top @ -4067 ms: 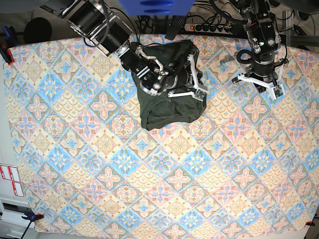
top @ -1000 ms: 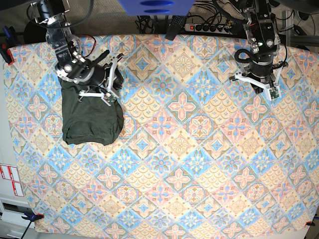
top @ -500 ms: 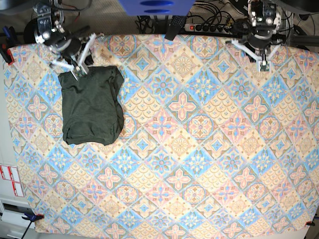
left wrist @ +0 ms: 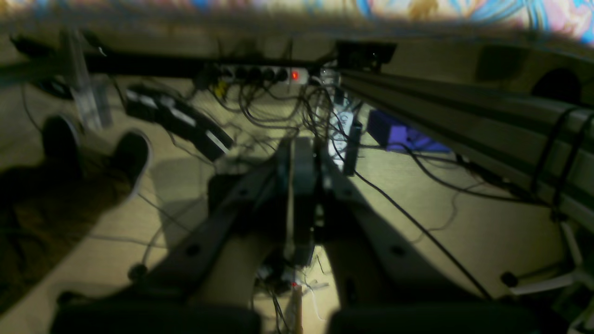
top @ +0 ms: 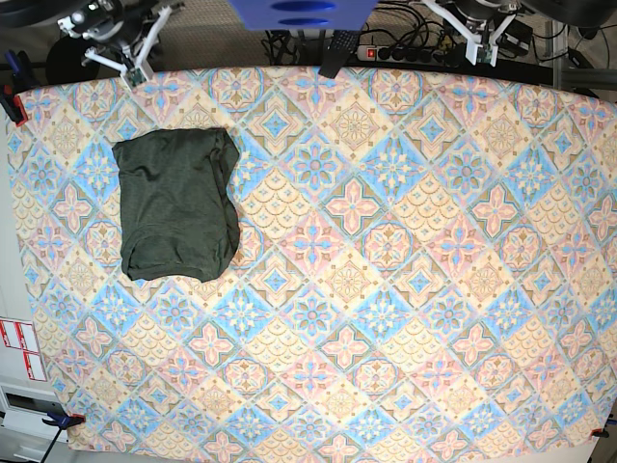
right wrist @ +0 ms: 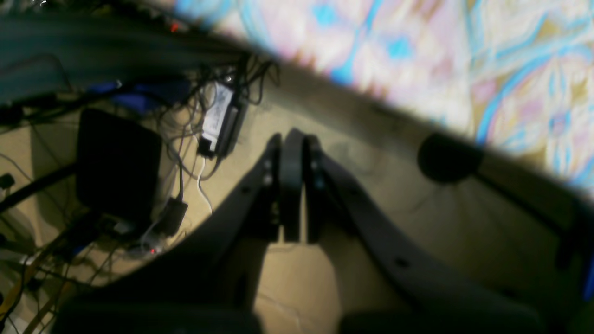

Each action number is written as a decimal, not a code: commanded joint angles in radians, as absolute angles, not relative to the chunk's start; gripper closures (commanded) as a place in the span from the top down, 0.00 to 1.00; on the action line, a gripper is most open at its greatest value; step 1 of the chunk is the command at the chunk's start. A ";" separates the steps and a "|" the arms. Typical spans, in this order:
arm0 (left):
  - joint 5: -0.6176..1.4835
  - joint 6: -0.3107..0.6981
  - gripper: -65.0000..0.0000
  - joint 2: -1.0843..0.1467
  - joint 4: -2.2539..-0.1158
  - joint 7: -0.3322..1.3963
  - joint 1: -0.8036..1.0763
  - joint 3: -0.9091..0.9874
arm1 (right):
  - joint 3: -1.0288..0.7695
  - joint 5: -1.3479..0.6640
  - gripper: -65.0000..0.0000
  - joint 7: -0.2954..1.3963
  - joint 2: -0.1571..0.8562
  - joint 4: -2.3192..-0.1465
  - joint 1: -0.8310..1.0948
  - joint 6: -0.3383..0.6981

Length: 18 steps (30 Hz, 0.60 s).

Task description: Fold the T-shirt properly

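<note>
Beyond the table's far edge, both arms' fingers (left wrist: 304, 204) (right wrist: 293, 185) are pressed together, empty.

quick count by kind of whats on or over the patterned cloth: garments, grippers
Garments: 1, the folded T-shirt
Grippers: 2, the right gripper and the left gripper, both at the far edge
Total: 3
</note>
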<state>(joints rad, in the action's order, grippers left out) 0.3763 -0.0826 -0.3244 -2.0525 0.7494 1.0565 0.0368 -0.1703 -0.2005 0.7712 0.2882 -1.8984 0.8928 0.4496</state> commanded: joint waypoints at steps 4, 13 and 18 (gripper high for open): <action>0.380 -0.081 0.00 -0.329 -2.045 0.742 1.109 0.035 | -0.177 -0.202 0.00 0.763 0.300 -1.880 0.947 0.449; 0.378 -0.087 0.00 -0.332 -1.732 0.642 1.035 -0.093 | -0.171 -0.202 0.00 0.762 0.298 -1.635 0.944 0.449; 0.378 -0.088 0.00 -0.344 -1.451 0.470 0.921 -0.249 | -0.171 -0.202 0.00 0.665 0.298 -1.443 0.941 0.449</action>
